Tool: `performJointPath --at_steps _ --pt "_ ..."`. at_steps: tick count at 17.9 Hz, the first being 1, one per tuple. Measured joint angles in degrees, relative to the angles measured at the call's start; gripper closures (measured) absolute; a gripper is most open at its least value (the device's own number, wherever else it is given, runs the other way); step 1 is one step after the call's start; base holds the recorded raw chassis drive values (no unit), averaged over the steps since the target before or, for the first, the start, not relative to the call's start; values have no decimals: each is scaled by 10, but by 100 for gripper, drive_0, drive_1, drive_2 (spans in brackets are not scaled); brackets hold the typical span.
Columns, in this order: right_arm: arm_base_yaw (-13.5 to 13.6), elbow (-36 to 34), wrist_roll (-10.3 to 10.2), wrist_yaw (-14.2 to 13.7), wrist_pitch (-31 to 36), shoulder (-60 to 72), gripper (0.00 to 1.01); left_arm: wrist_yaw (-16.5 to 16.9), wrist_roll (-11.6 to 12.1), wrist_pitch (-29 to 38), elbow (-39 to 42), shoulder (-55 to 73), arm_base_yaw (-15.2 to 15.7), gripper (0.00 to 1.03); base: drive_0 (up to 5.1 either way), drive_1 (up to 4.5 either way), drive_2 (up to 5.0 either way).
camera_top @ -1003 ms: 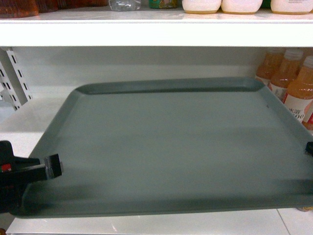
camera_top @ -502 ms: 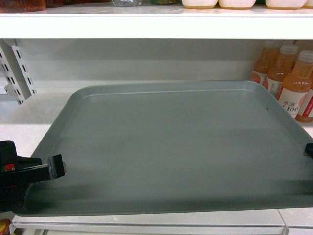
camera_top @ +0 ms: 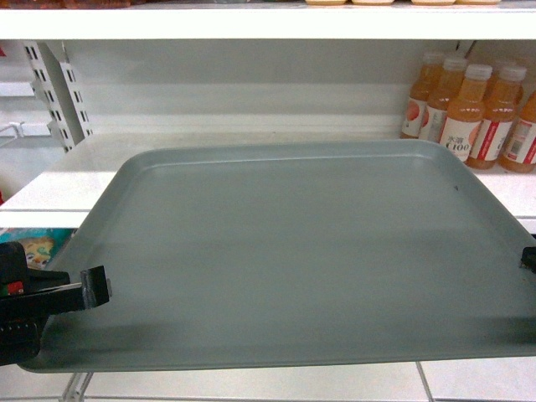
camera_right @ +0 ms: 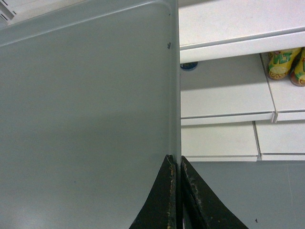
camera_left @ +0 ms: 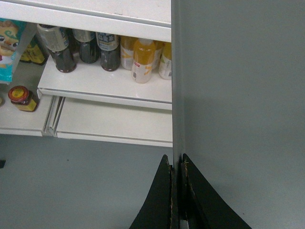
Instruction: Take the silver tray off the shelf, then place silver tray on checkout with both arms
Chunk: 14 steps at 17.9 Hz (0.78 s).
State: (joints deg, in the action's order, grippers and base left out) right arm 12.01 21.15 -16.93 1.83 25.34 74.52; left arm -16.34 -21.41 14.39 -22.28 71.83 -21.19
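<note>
The silver tray point(camera_top: 293, 251) fills most of the head view, held level in front of the white shelf point(camera_top: 92, 167) and off its board. My left gripper point(camera_top: 92, 286) is shut on the tray's left rim near the front corner. In the left wrist view the left gripper point(camera_left: 177, 164) pinches the thin rim of the tray point(camera_left: 238, 95). My right gripper point(camera_top: 529, 255) shows only as a black tip at the tray's right rim. In the right wrist view the right gripper point(camera_right: 178, 162) is shut on the edge of the tray point(camera_right: 86, 119). The checkout is out of view.
Orange juice bottles point(camera_top: 469, 105) stand at the back right of the shelf. Perforated uprights point(camera_top: 63, 92) rise at the left. Below, lower shelves carry dark and orange bottles point(camera_left: 102, 50) and a red-lidded jar point(camera_left: 21, 98). Grey floor point(camera_left: 71, 186) lies under the tray.
The shelf and bottles have receded and shifted in the head view: the tray, still held by both grippers, has come away from the shelf with me as I backed away. More of the shelf board shows behind it.
</note>
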Motion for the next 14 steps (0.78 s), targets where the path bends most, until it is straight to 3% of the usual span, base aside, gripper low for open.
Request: performJointPath --at_steps 14 --pt "0 0 0 0 0 0 98 -2 2 0 0 0 0 100 1 -428 431"
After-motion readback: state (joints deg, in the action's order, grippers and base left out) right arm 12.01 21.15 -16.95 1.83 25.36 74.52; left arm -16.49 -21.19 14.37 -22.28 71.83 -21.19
